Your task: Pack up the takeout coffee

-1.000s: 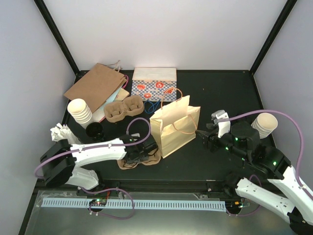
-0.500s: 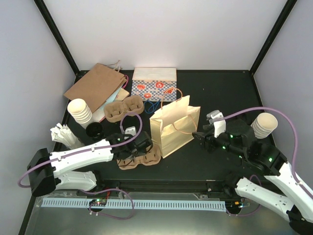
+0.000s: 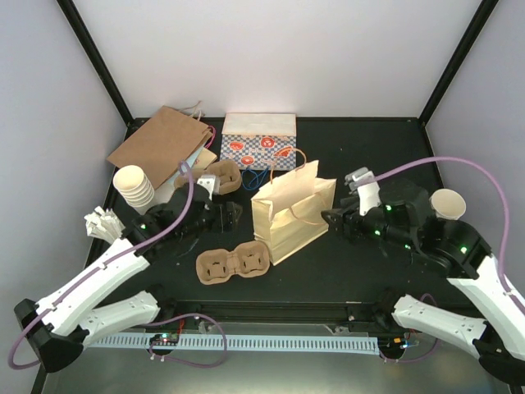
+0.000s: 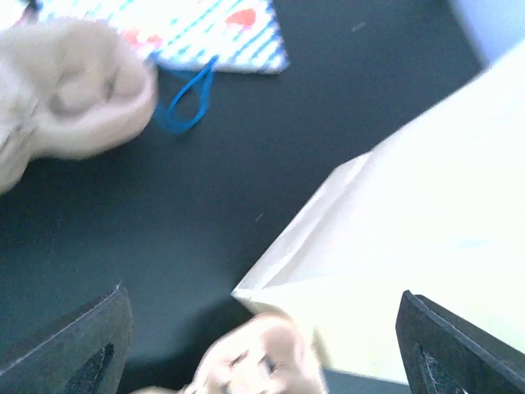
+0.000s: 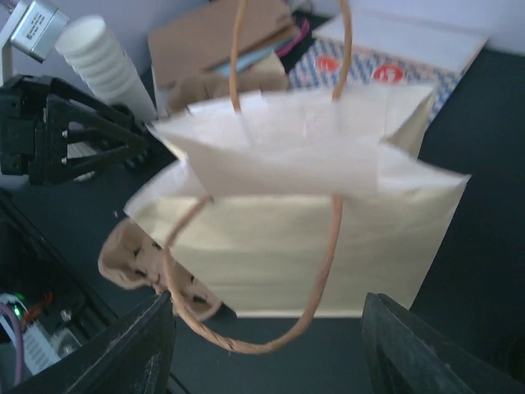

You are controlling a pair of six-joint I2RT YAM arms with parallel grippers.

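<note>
The takeout coffee does not show in any view; my left arm covers the spot on the left of the table. My left gripper is open and empty. It hovers between the two brown cup carriers, just left of the upright cream paper bag. My right gripper is open and empty, close to the bag's right side. In the right wrist view the bag faces me, with its near rope handle hanging between my fingers.
One brown cup carrier lies in front of the bag, another behind my left gripper. Lidless cup stacks stand at the left and right. A flat brown bag, a patterned bag and white napkins lie around.
My left gripper has lifted off the front cup carrier and moved back and slightly left, the arm swinging up over the table's left side. My right gripper has shifted slightly.
</note>
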